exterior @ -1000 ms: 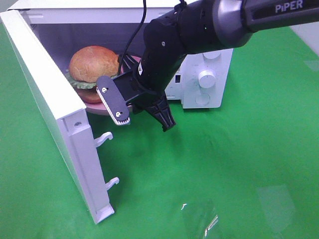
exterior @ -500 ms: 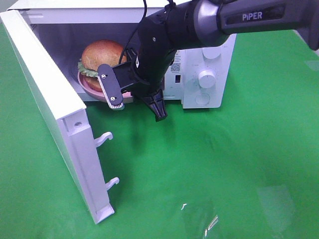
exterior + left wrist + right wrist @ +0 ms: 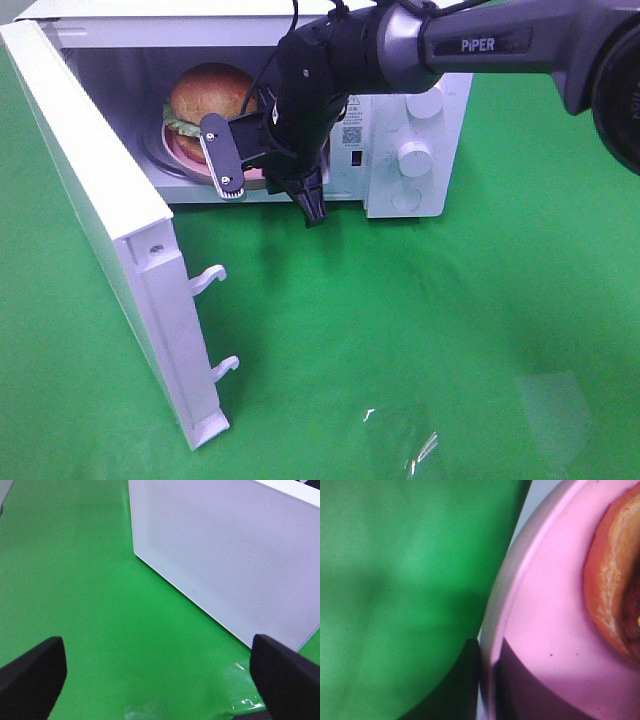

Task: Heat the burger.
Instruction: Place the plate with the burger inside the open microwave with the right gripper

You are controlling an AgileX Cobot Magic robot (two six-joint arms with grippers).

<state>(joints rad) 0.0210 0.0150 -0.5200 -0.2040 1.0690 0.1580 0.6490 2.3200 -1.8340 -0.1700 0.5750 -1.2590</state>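
The right gripper [image 3: 230, 185], pinched on the rim of the pink plate [image 3: 185, 160], has pushed it and the burger [image 3: 212, 90] deeper into the microwave [image 3: 420, 110]. Loading looks nearly done: next it must let go and back out, so the wide-open left gripper [image 3: 156, 644] could shut the door [image 3: 90, 170]

The right arm [image 3: 420, 45] is stretched in from the right and across the middle, with its wrist bent downward. The right gripper [image 3: 268, 190] is clamped on the rim of a plate [image 3: 545, 620]. The left gripper [image 3: 159, 680] is held wide open and angled downward, its two dark fingers [image 3: 32, 677] spread far apart with nothing gripped.
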